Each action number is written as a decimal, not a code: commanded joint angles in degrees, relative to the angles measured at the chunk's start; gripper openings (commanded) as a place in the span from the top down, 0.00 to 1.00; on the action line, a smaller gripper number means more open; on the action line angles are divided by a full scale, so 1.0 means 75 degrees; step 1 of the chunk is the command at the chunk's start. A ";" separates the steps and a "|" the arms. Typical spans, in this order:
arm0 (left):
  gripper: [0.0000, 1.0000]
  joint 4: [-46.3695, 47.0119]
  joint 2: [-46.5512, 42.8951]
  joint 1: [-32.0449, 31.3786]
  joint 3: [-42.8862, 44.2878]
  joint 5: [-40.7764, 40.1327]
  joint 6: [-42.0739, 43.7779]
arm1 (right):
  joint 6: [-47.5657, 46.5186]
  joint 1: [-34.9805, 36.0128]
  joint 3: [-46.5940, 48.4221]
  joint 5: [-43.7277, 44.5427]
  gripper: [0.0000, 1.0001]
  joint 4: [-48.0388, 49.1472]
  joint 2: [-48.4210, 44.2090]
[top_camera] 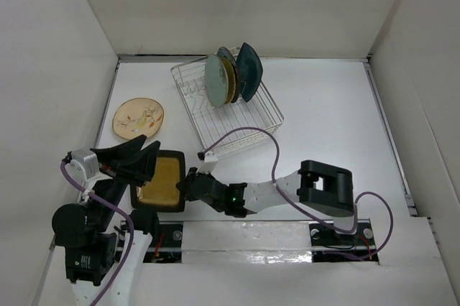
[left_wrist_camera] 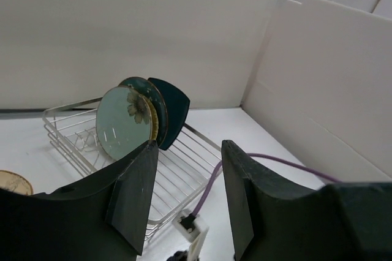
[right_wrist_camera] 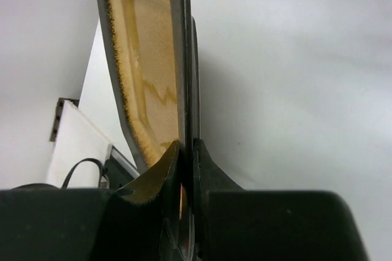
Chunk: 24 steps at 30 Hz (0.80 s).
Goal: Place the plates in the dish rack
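Grip on one rim, four stood in the rack (top_camera: pixel 248 126)

At far left a tan plate (top_camera: pixel 139 118) with a drawing lies flat on the table (top_camera: pixel 323 105), nothing touching it; just nearer, the left gripper (left_wrist_camera: pixel 190 151) hangs with its jaws parted and nothing between them; beside it, at the front left of the table, is the square plate (top_camera: pixel 164 180), mustard with a black rim; the right gripper (right_wrist_camera: pixel 187 147) is clenched on this plate's right-hand edge, the thin rim pinched between its fingers; whether the plate is clear of the table I cannot tell; further right and back, the wire rack holds four plates upright, pale green plate (top_camera: pixel 215 82) in front, dark teal plate (top_camera: pixel 250 69) behind.

The square plate looks stiff and glazed, so probably slick and breakable, with its weight hanging off one edge; the rim is the place to hold it, taken deep so it cannot pivot.

Count: six plates, four racked, one gripped, one flat; one rack; two grippers.
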 commanded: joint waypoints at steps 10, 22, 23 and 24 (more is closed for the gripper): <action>0.56 -0.0181 -0.0191 -0.0314 -0.0333 -0.0770 0.0502 | -0.4264 -0.1373 0.0430 0.1127 1.00 0.1578 -0.2866; 0.55 0.1106 -0.0132 -0.0314 -0.2124 0.0846 -0.0211 | -0.7955 -0.3506 0.3639 0.1397 1.00 0.2456 -0.0629; 0.55 0.1363 -0.0121 -0.0314 -0.2255 0.0953 -0.0271 | -0.8156 -0.3623 0.3781 0.1385 1.00 0.2561 -0.0500; 0.55 0.1481 -0.0109 -0.0314 -0.2384 0.1058 -0.0318 | -0.8216 -0.3729 0.3945 0.1362 1.00 0.2527 -0.0348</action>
